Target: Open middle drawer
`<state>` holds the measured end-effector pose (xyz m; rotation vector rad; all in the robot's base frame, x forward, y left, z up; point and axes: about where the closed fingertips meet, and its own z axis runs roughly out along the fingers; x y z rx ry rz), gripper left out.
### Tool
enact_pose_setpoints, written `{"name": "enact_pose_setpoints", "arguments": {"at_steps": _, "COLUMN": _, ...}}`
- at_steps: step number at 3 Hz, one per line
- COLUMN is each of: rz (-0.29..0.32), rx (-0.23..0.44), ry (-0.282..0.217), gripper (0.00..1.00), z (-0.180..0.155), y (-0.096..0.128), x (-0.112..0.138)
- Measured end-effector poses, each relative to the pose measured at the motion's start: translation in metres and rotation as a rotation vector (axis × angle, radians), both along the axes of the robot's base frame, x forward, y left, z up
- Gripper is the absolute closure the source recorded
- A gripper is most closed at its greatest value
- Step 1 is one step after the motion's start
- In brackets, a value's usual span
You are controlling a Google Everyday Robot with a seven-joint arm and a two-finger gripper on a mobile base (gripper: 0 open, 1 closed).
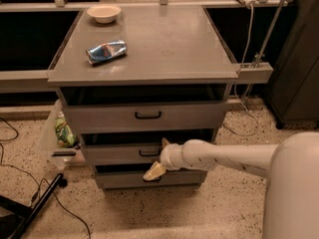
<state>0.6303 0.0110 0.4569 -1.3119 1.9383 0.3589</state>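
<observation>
The grey cabinet has three drawers. The middle drawer [119, 154] has a low grey front with a small black handle [148, 153] at its centre. My gripper [158, 157] is right at that handle, reaching in from the right on a white arm. One finger [165, 143] points up above the handle and the other finger [154, 172] hangs below it, over the lowest drawer [114, 179]. The two fingers stand apart, one on each side of the handle. The taller top drawer [144, 116] with a wider black handle is above.
On the cabinet top [164, 49] lie a crushed blue can [106, 51] and a white bowl [103, 13]. A clear bin with a green bag [64, 132] stands at the cabinet's left. Black cables and a stand leg [35, 203] lie on the floor at lower left.
</observation>
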Motion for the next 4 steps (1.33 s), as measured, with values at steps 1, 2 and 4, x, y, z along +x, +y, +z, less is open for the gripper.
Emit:
{"name": "enact_pose_setpoints", "arguments": {"at_steps": 1, "rz": 0.009, "rx": 0.002, "ry": 0.069, "gripper": 0.00, "z": -0.011, "y": 0.005, "x": 0.002}}
{"name": "enact_pose_setpoints", "arguments": {"at_steps": 2, "rz": 0.042, "rx": 0.027, "ry": 0.151, "gripper": 0.00, "z": -0.013, "y": 0.011, "x": -0.017}}
{"name": "enact_pose_setpoints", "arguments": {"at_steps": 4, "rz": 0.100, "rx": 0.158, "ry": 0.242, "gripper": 0.00, "z": 0.014, "y": 0.010, "x": -0.081}}
